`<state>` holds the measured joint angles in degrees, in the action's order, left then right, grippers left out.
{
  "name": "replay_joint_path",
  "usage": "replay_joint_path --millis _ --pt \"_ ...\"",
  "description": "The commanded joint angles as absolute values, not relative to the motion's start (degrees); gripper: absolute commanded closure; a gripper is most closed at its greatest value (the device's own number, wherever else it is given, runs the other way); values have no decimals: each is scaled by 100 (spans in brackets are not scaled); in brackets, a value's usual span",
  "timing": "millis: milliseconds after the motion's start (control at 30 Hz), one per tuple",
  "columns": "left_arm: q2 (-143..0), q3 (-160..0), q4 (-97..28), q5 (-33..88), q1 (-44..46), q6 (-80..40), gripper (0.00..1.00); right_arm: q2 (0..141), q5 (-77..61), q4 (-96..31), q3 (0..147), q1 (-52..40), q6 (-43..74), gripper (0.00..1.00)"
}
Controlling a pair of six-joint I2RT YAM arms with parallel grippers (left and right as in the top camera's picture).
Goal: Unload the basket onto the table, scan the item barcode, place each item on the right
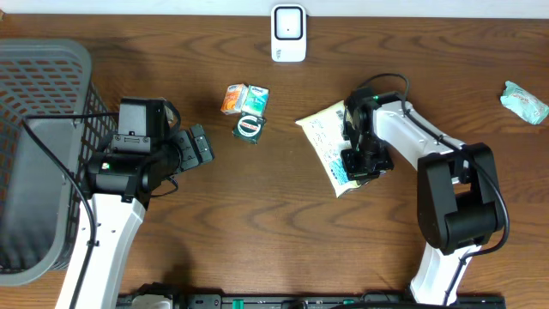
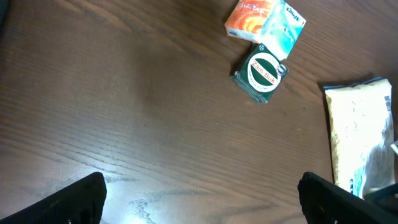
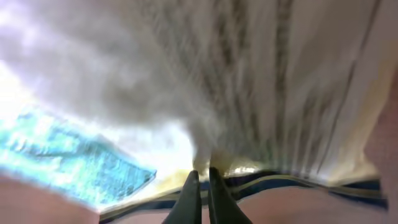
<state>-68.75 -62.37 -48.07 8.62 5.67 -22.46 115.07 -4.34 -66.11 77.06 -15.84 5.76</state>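
A grey basket (image 1: 51,53) is sitting at the left of the table (image 1: 274,245) — an orange packet (image 1: 232,99), teal packet (image 1: 255,98) and green box (image 1: 250,128) are lying clustered mid-table — a pale green packet (image 1: 524,101) is lying far right.

Packet (image 1: 322,136): flat pale-yellow pouch, fine print on upper face, blue-and-white band at near end. Lies right of centre on table (image 1: 257,232), long axis running far-left to near-right. Far end flat and uncovered; near end under right gripper (image 3: 205,186), whose closed fingertips pinch near seam. Close up, film is wrinkled and blurred, with teal patch at left.

Scanner (image 1: 289,33): 1 small white upright unit, rounded dark-rimmed window on front. Stands at far edge, centre, well apart from packet and far-left of it.
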Motion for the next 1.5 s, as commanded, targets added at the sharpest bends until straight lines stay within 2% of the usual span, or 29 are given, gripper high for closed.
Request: replay_joint_path --millis 0,133,267,367,467,867,967,1033,1200,1467 --pt "-6886 -6287 -4818 788 532 -2231 2 11528 -598 -7035 8449 -1586 672 99" --pt "-6886 -6287 -4818 788 532 -2231 2 11528 -598 -7234 9179 -1586 659 99" --pt "-6886 -6287 -4818 788 532 -2231 2 11528 -598 -6834 9596 -1586 661 98" --pt "-6886 -6287 -4821 788 532 -2231 2 11539 -620 -6180 9574 -1586 685 85" --pt "-6886 -6287 -4821 788 532 -2231 2 11544 -639 -5623 9432 -1586 742 83" --pt "-6886 -6287 -4821 788 532 -2231 2 11544 -989 -3970 8014 -1638 1177 85" --pt "-6886 -6287 -4821 788 532 -2231 2 11544 -1109 -3701 7754 -1662 1179 94" --pt "-6886 -6287 -4818 786 532 -2231 2 11542 -1105 -3684 7747 -1660 1177 96" --pt "-6886 -6287 -4821 788 532 -2231 2 11448 -1092 -3861 8123 -1581 1175 90" --pt "-6886 -6287 -4818 788 532 -2231 2 11281 -1114 -5159 9306 -1564 1151 83"
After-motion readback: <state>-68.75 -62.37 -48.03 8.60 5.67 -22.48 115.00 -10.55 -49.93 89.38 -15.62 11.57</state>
